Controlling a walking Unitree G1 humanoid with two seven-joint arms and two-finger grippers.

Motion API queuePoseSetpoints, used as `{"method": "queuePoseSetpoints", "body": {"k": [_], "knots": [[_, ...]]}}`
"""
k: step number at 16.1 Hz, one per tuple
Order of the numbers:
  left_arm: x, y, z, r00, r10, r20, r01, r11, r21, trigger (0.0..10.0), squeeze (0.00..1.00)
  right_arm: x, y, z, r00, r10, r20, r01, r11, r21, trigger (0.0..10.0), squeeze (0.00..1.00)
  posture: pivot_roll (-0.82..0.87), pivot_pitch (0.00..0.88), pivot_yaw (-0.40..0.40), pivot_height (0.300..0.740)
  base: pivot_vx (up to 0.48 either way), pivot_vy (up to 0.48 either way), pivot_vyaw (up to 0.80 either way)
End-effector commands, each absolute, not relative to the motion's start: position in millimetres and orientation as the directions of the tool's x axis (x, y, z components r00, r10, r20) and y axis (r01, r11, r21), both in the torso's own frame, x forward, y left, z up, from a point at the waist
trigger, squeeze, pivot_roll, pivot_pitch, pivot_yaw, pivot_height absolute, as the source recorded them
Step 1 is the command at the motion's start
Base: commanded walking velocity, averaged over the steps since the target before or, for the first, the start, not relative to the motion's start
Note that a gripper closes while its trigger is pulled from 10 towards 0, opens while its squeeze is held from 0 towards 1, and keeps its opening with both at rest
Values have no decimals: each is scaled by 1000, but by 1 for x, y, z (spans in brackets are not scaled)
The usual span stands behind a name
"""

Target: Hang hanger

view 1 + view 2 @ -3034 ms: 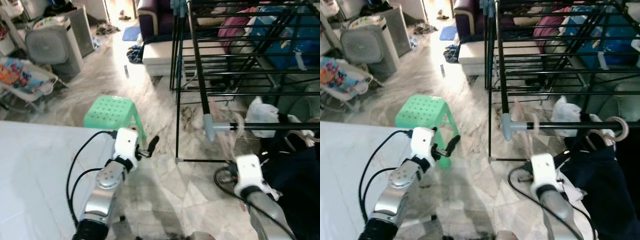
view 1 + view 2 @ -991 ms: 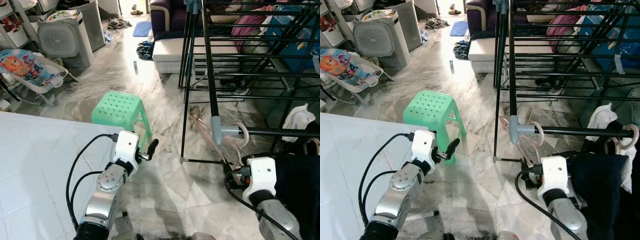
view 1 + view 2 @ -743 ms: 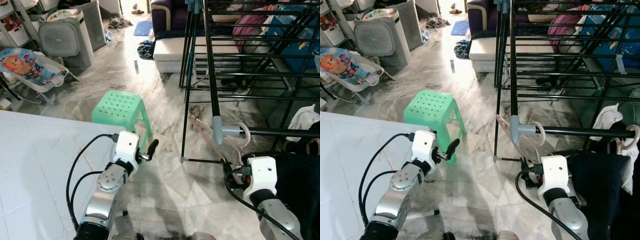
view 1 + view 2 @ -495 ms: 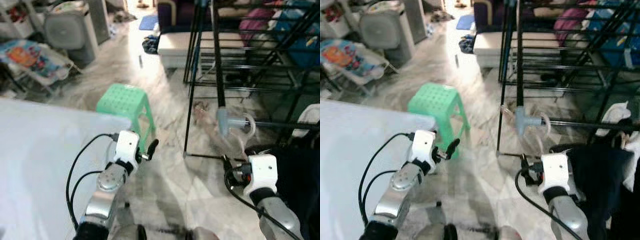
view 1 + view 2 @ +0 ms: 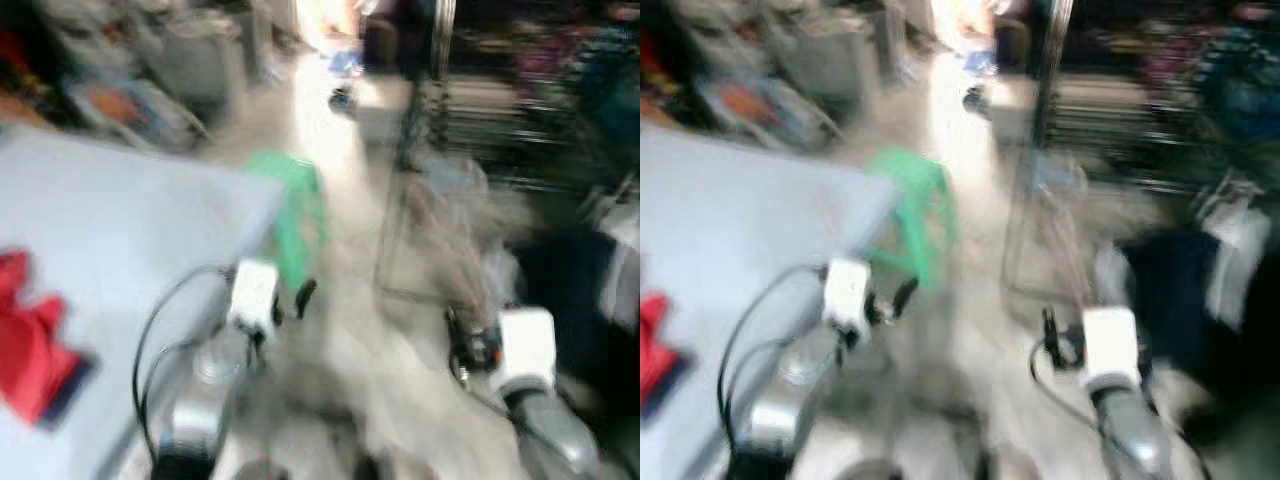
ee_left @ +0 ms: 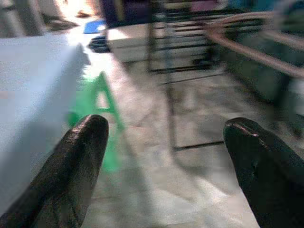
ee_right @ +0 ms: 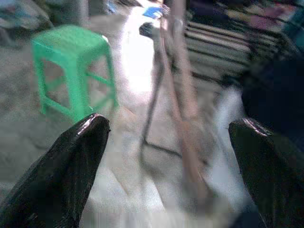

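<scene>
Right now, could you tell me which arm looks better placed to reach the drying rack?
Probably the right. The right gripper is open and empty, and its wrist view looks at the drying rack close ahead. The left gripper, also open, sits by the green stool, farther from the rack. The head views are blurred.

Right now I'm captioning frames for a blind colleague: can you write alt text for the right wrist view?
The right tool is open, its two black fingers wide apart with nothing between them. Beyond them a green plastic stool stands on a pale marble floor, next to a pinkish hanger and a black drying rack; the picture is blurred.
</scene>
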State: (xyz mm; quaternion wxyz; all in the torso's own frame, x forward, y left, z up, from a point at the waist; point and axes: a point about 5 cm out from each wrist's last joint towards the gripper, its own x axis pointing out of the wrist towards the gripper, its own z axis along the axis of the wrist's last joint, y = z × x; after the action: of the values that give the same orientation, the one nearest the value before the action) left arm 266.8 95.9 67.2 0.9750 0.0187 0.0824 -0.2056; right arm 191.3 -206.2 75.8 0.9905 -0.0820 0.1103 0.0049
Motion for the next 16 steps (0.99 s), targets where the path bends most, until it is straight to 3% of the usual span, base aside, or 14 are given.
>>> {"method": "queuePoseSetpoints", "body": {"k": [1,6,7,8,12,16], "knots": [[268,99,69,904,-395,-165,403,915,16,10000,0,197,-207,85,985,-24,-168,-8,981,-192,10000,1000,-93,0,63,740,-356,-247,0],[268,99,69,902,-397,-167,406,914,18,10000,0,203,-199,89,991,25,-132,-47,985,-168,10000,961,-85,0,63,740,-312,-247,0],[268,99,70,902,-398,-166,406,914,19,10000,0,203,-197,88,991,31,-131,-57,979,-196,10000,259,-78,0,63,740,-296,-244,0],[267,99,70,903,-396,-166,405,914,19,10000,0,204,-194,87,990,44,-135,-70,978,-196,10000,0,-78,0,63,740,-292,-251,0],[267,99,70,905,-394,-159,401,916,14,10000,0,212,-188,90,991,82,-104,-101,976,-195,10000,0,-59,0,59,740,-220,-184,0],[272,102,74,932,-338,-128,343,939,16,10000,0,214,-181,94,987,139,-77,-151,973,-176,10000,0,-58,0,57,740,0,0,792]]}}
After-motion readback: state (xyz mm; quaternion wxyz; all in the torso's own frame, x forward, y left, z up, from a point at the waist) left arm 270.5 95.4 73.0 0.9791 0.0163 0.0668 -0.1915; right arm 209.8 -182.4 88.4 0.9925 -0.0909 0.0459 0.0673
